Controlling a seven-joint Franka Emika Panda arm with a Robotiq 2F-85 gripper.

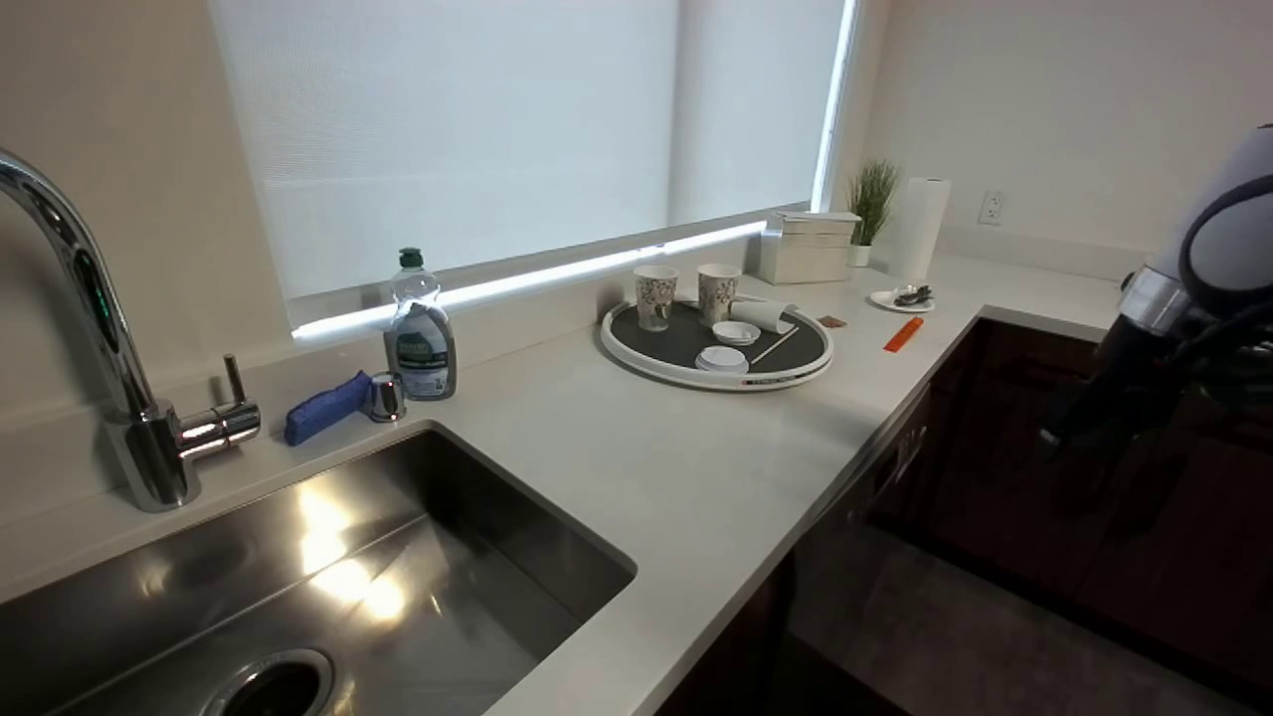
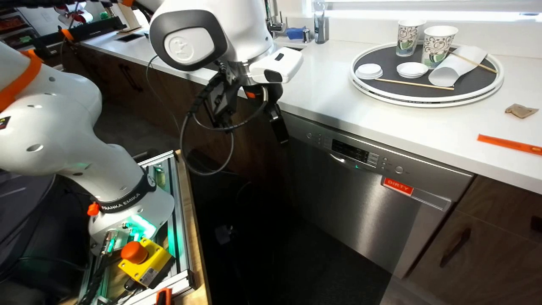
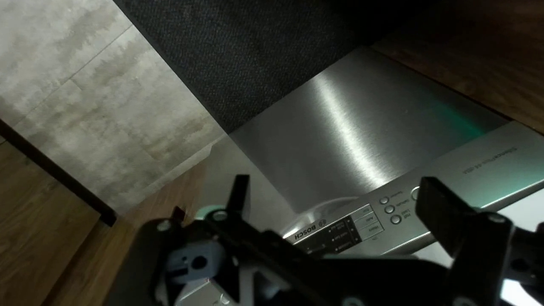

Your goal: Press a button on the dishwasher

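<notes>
The dishwasher [image 2: 338,207] is a stainless steel, flat-fronted appliance under the counter, with a control strip along its top. It also fills the middle of the wrist view [image 3: 314,140], where "BOSCH" reads upside down. The strip has a dark display [image 3: 333,236], rectangular keys [image 3: 369,223] and small round buttons [image 3: 389,209]. A larger round button is partly hidden by the right finger. My gripper [image 3: 335,189] is open and empty, its fingers wide apart in front of the strip. In an exterior view the gripper [image 2: 279,129] hangs near the strip's left end, apart from the buttons as far as I can tell.
The white countertop [image 2: 330,93] overhangs the dishwasher. A round tray [image 2: 364,91] with cups and lids stands on it. An orange strip [image 2: 508,144] lies near the counter edge. Brown cabinets [image 2: 474,228] flank the dishwasher. A sink [image 1: 477,597] is farther along. A cable [image 2: 228,156] loops below the wrist.
</notes>
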